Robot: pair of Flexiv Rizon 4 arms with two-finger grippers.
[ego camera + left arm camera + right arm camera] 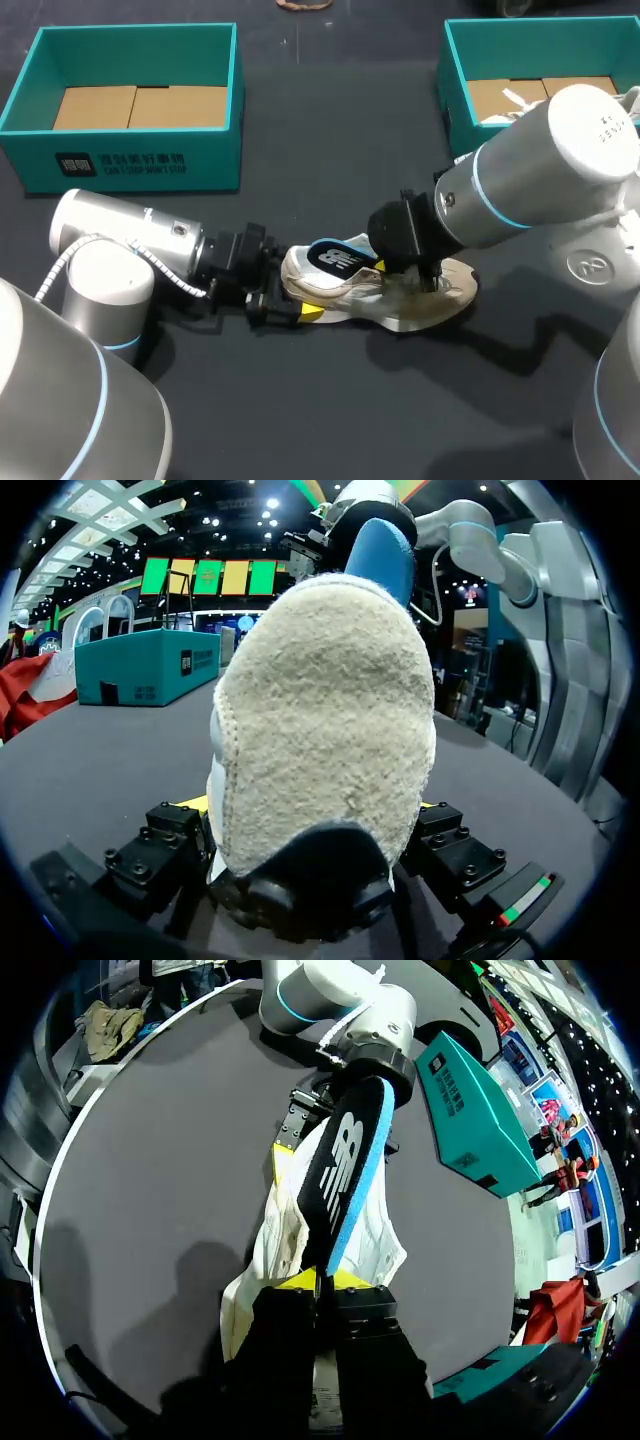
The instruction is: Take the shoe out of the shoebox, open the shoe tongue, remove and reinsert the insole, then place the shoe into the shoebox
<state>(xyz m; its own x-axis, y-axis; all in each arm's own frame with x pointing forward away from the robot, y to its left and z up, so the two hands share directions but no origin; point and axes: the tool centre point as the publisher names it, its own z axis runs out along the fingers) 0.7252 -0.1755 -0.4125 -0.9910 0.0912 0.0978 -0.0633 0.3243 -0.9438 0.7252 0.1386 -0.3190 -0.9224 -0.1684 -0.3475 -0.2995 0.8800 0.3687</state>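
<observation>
Big dark table (330,140), with the upper-left shoebox (150,165) and the upper-right shoebox (455,90) at the back, and the white shoe (330,290) lying mid-frame, well clear of both. Pretty sure this is the insole step: the black-and-blue insole (335,258) sticks partway out of the shoe, pinched in the closed right gripper (325,1281), and the left gripper (285,285) clamps the heel. Next move probably wants a firm heel hold and a straight slide so the insole doesn't snag.

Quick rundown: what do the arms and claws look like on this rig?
The left arm and right arm are silver-grey cylinders with light-blue joint rings. A ribbed white cable runs along the left one. The left claw and right claw are black and blocky with yellow tips.
</observation>
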